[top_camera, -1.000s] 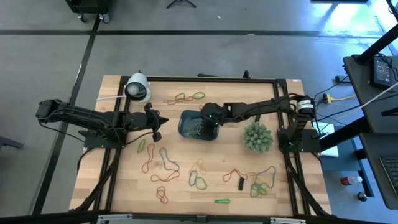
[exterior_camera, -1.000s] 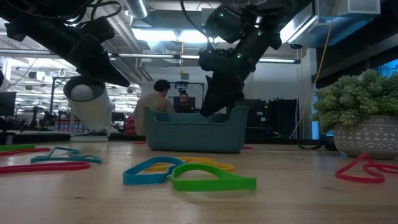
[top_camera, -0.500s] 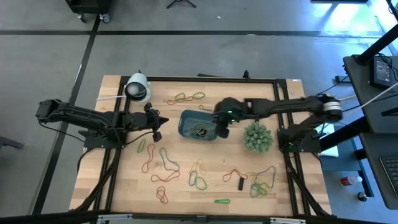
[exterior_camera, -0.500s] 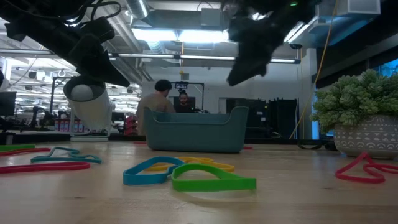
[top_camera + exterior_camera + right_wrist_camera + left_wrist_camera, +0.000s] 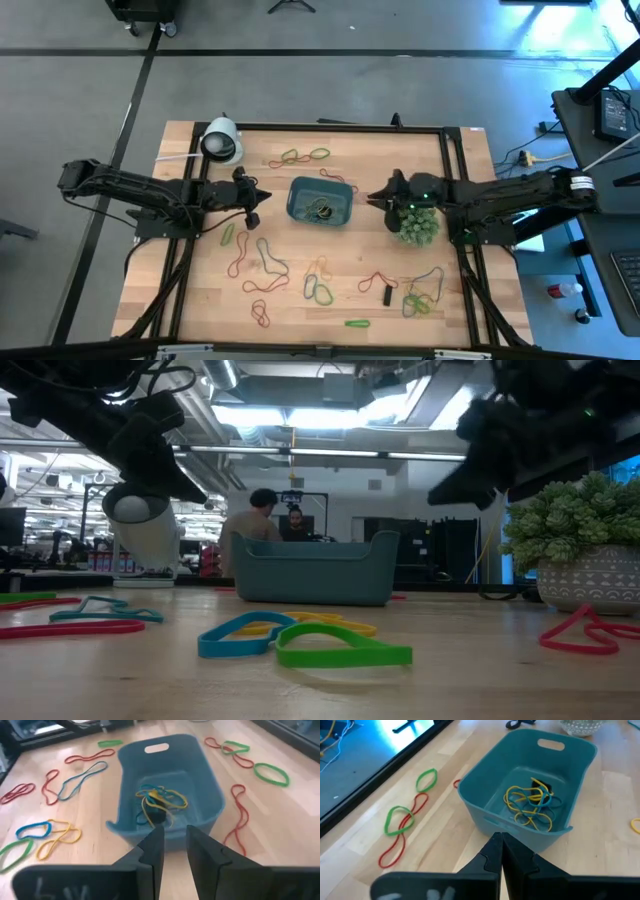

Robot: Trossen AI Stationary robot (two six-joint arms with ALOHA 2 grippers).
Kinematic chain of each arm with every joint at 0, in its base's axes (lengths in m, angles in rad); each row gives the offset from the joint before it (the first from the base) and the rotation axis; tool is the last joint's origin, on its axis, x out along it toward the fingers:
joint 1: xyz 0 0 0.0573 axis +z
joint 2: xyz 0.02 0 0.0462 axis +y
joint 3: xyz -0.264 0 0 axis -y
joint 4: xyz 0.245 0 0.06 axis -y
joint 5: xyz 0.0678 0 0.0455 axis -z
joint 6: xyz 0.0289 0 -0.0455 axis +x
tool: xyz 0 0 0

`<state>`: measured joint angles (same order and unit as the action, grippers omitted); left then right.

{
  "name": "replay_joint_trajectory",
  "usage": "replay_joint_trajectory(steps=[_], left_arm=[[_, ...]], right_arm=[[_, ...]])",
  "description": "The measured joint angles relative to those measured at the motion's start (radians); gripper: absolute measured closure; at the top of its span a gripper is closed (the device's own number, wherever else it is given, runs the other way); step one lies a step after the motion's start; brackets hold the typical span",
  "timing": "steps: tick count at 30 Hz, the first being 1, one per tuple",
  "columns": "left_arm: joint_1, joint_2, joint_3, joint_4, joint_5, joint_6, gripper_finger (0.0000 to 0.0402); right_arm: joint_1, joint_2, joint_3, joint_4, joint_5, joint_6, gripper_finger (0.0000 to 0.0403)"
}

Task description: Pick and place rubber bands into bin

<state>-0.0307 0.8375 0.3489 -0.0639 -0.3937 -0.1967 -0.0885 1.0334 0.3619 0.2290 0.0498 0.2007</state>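
The bin [image 5: 320, 200] sits mid-table with a few rubber bands [image 5: 157, 800] inside. The right gripper [image 5: 378, 197] hangs at its 3 o'clock, fingers a little apart and empty. The left gripper [image 5: 256, 196] waits at 9 o'clock, fingers pressed together. Next, reach low toward one loose band, then pinch.

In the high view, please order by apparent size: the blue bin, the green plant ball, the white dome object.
1. The bin looks largest.
2. The plant ball is somewhat smaller, partly covered by the right arm.
3. The white dome object looks smallest.
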Motion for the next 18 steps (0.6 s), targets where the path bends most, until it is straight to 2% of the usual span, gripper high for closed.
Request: replay_joint_trajectory(steps=[6, 13, 18], left_arm=[[-0.002, 0.000, 0.003, -0.022, 0.012, -0.011, 0.0400], [-0.002, 0.016, 0.103, -0.232, -0.009, -0.121, 0.0400], [-0.002, 0.062, 0.177, -0.284, -0.014, -0.126, 0.0399]], right_arm=[[-0.001, -0.017, -0.106, 0.076, 0.001, 0.005, 0.0319], [-0.001, -0.015, -0.121, 0.078, 0.003, 0.081, 0.0319], [-0.001, -0.015, -0.121, 0.076, 0.003, 0.082, 0.0319]])
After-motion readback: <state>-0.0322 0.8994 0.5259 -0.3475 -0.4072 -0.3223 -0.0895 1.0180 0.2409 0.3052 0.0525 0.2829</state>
